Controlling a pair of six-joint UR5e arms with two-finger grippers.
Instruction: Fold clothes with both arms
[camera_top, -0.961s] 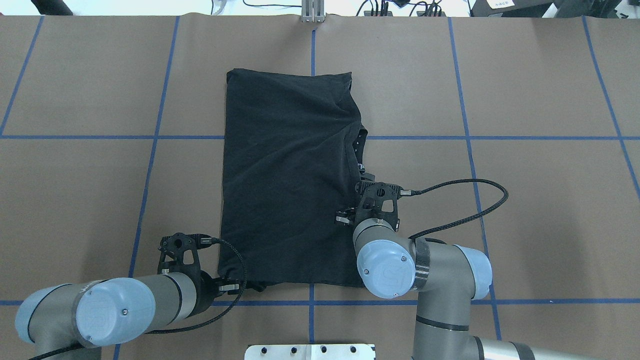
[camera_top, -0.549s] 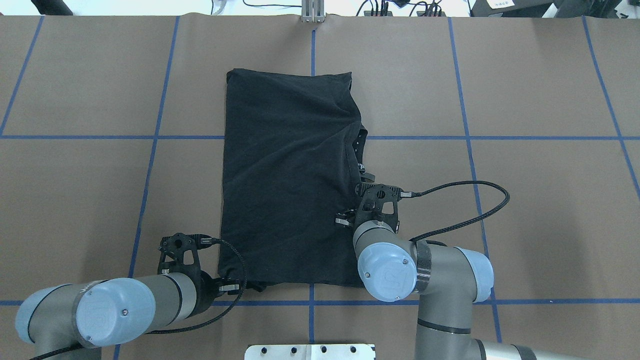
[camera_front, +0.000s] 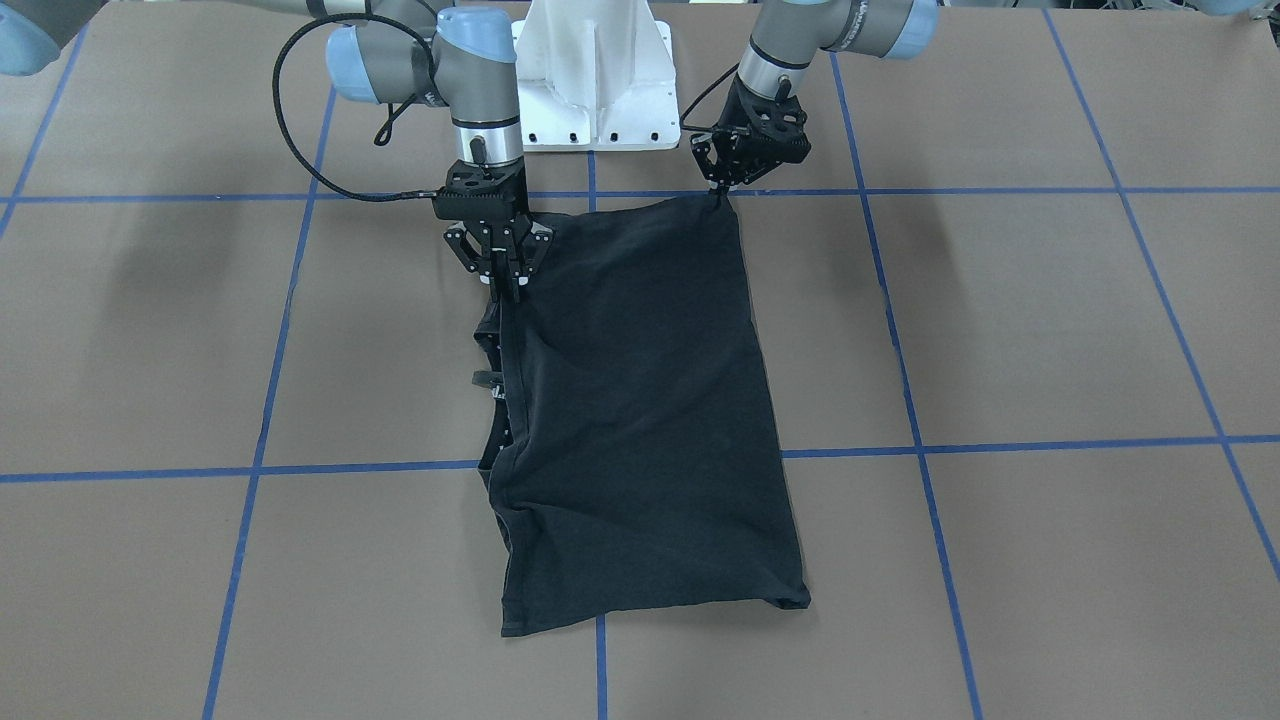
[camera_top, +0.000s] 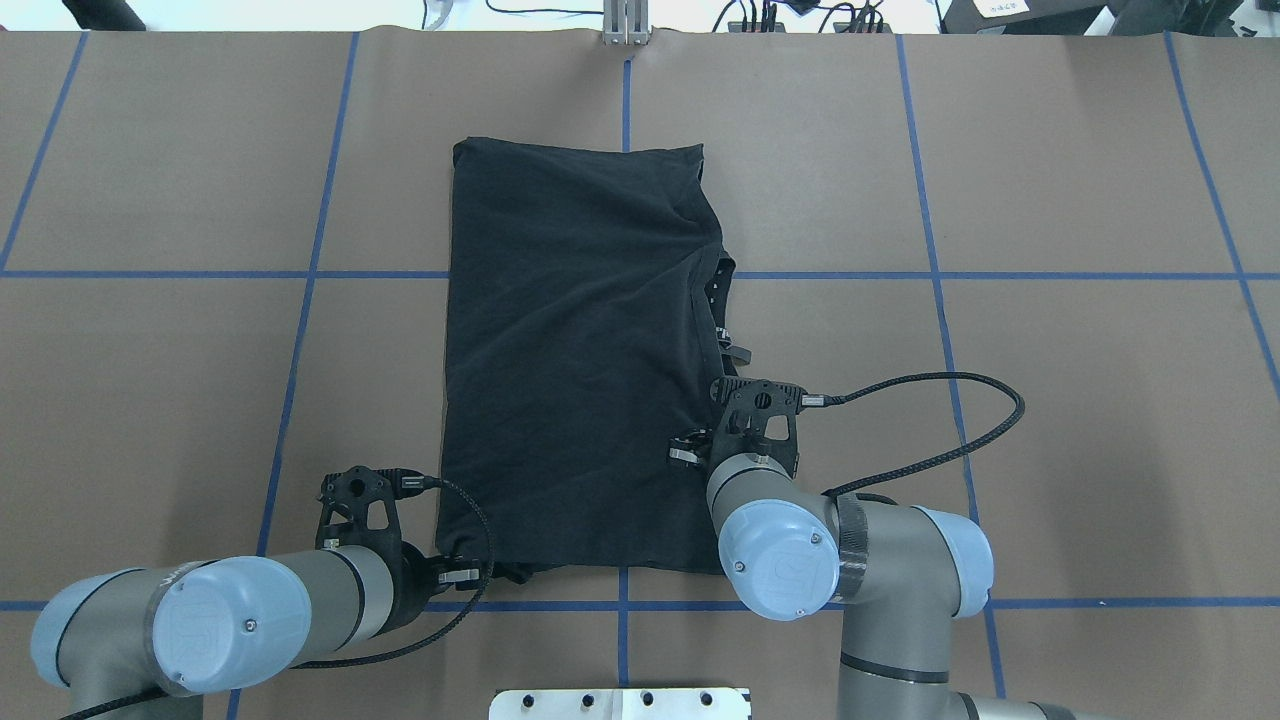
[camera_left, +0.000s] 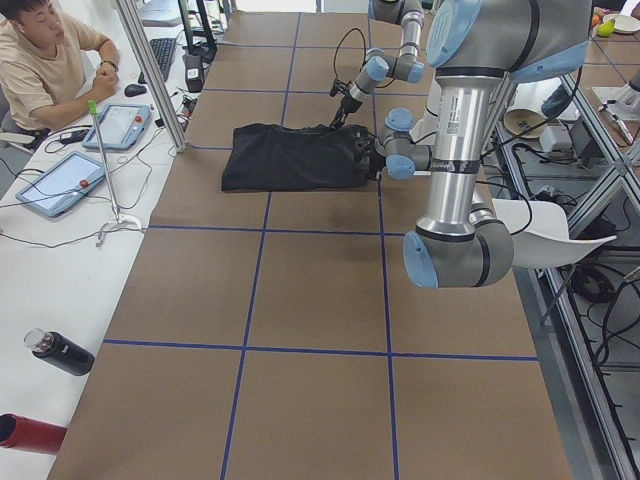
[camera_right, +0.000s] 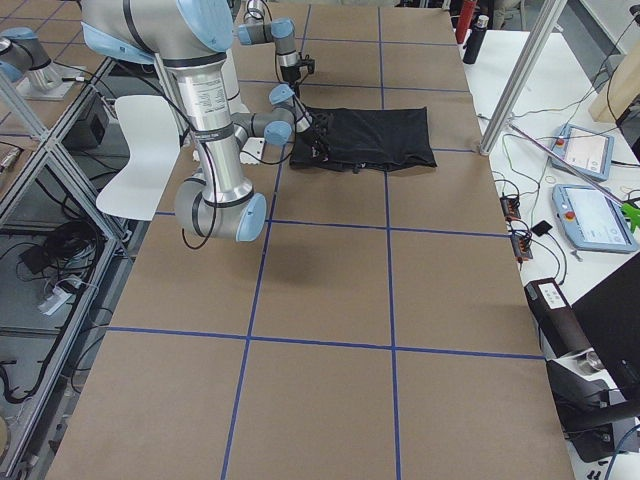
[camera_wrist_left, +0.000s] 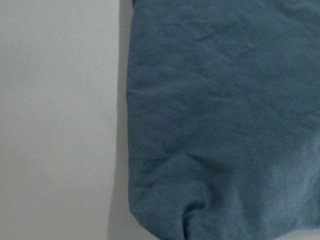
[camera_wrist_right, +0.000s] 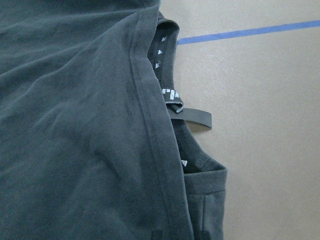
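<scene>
The black T-shirt (camera_top: 570, 360) lies folded lengthwise in the middle of the brown table (camera_top: 1100, 400), plain side up, with no graphic showing. Its collar and a grey label loop (camera_wrist_right: 192, 117) poke out along its right edge. My left gripper (camera_front: 722, 192) is shut on the near left corner of the T-shirt (camera_front: 640, 400), low at the table. My right gripper (camera_front: 507, 290) points down at the T-shirt's right edge near the collar, fingers partly open at the hem. The left wrist view is filled by the cloth (camera_wrist_left: 225, 115) and its corner.
The white pedestal (camera_front: 597, 80) stands at the near table edge between the arms. A black cable (camera_top: 960, 420) loops out right of the right wrist. Blue tape lines grid the table. A person (camera_left: 45, 60) sits at a side bench with tablets and bottles (camera_left: 60, 352).
The right wrist has drawn back a little toward the robot along the shirt's right edge. The left arm and the shirt have stayed where they were.
</scene>
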